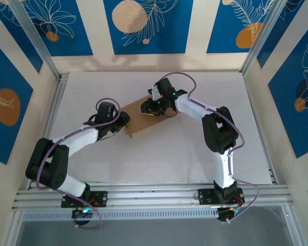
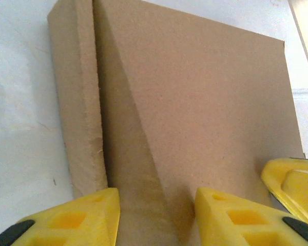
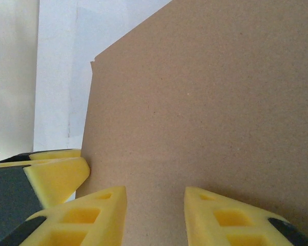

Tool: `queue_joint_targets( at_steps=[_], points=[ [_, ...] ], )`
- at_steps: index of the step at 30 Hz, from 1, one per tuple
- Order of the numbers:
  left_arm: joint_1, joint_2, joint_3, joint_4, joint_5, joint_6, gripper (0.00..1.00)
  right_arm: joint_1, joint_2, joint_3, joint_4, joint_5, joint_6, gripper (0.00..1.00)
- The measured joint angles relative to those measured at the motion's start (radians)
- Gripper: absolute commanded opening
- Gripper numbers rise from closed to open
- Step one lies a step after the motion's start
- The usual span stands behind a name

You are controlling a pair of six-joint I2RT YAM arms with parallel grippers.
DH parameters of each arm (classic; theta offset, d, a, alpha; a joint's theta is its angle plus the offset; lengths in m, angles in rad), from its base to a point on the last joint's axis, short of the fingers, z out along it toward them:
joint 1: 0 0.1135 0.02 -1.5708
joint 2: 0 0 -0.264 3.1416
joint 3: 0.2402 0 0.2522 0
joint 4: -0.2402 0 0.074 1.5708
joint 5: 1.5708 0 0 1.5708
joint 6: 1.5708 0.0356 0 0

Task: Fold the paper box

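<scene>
1 box, nearly folded.
Left gripper and right gripper are spread, pinching nothing; box looks shut, maybe needs a last tuck.

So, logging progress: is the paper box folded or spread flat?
Folded: the paper box shows a broad top panel and a side wall beside it, no flaps spread out. Whether tabs are tucked, cannot tell.
</scene>
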Motion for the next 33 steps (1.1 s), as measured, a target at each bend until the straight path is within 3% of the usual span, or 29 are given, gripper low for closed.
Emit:
queue_joint_targets(
  at_steps=[11,16,22,28,33],
  points=[
    [0.011,0.027,-0.016,0.084,0.045,-0.102,0.18,-0.001,0.012,0.003,0.011,-0.007,0.024,0.35],
    [0.009,0.085,-0.051,0.186,0.074,-0.162,0.16,0.013,0.056,0.004,0.011,-0.011,0.031,0.35],
    [0.009,0.08,-0.05,0.168,0.062,-0.148,0.17,0.017,0.061,0.011,0.01,-0.01,0.031,0.35],
    [0.013,-0.003,-0.038,-0.013,0.004,-0.013,0.29,0.036,0.064,0.011,-0.006,-0.007,0.026,0.38],
    [0.059,-0.067,-0.03,-0.096,-0.011,0.092,0.56,0.035,0.06,0.011,-0.035,-0.026,-0.013,0.54]
  ],
)
